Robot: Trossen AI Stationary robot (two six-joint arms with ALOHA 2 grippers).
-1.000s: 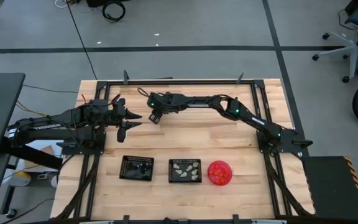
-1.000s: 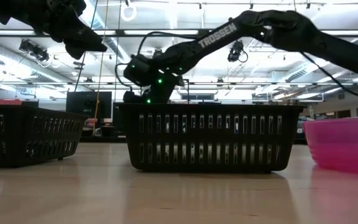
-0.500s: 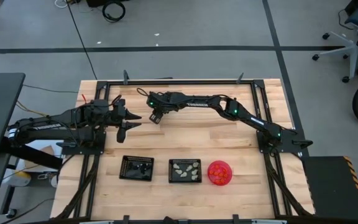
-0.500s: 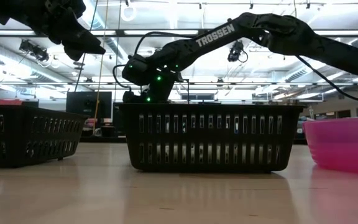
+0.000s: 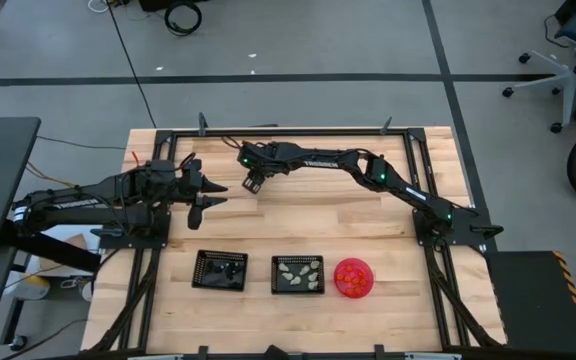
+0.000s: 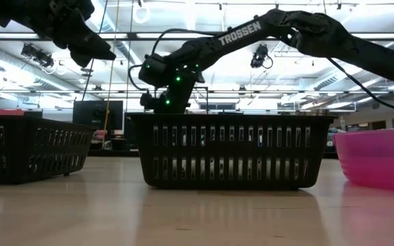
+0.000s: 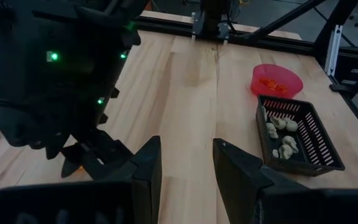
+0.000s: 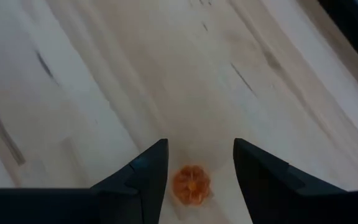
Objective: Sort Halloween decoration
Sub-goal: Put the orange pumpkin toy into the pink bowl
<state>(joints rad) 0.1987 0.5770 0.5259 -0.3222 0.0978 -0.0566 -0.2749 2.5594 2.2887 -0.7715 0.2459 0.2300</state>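
While our right tool hovers, fingers apart, over an orange pumpkin trinket on the worktop, our left tool waits open nearby.

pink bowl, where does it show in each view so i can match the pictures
High view: pink bowl at the near edge, right of the two black trays.
Low view: at the far right edge, cut off by the frame.
Left wrist view: far across the table, just beyond the tray of pale trinkets.
Right wrist view: not in it.
Shared landmark: the tray of pale trinkets beside the bowl.
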